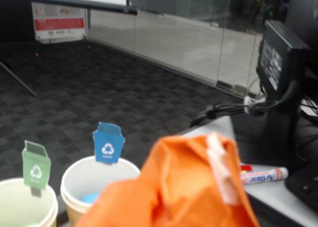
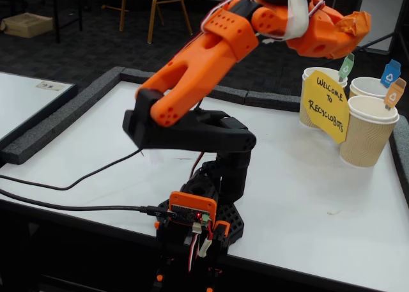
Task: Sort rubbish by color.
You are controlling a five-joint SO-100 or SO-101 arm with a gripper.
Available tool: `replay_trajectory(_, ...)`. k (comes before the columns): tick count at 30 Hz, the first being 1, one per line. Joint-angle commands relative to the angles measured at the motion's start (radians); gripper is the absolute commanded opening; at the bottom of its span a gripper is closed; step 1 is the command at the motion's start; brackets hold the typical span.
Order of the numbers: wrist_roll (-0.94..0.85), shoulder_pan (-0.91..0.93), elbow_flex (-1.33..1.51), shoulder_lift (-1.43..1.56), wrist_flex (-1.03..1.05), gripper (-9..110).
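An orange crumpled paper wad (image 1: pixel 174 187) fills the lower foreground of the wrist view. In the fixed view that orange wad (image 2: pixel 358 22) sits at the tip of my raised gripper (image 2: pixel 348 27), which is shut on it, high above the table and just over the cups. Below it stand three ribbed paper cups: a green-tagged cup (image 2: pixel 317 81), a blue-tagged cup (image 2: pixel 369 86) and an orange-tagged cup (image 2: pixel 366 133). In the wrist view a bit of blue rubbish (image 1: pixel 89 197) shows inside the blue-tagged cup (image 1: pixel 82 180). The green-tagged cup (image 1: pixel 22 204) stands left of it.
A yellow "Welcome to Recyclobots" sign (image 2: pixel 326 107) leans on the cups. A marker pen (image 1: pixel 263 176) and a black monitor with cables are on a separate table at the right. A cable (image 2: pixel 70 183) runs across the white table (image 2: pixel 307 215) to the arm's base.
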Motion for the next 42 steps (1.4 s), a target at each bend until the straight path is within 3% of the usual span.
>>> replay_trajectory(1,0.008,-0.02,-0.169,-0.153,-0.044,0)
replay_trajectory(19,-0.434,0.005,-0.773,-0.879,0.08,0)
replay_trajectory(31,-0.522,0.034,-0.999,-1.112,0.092,0)
replay_trajectory(42,-0.523,0.054,-1.037,-1.134,0.092,0)
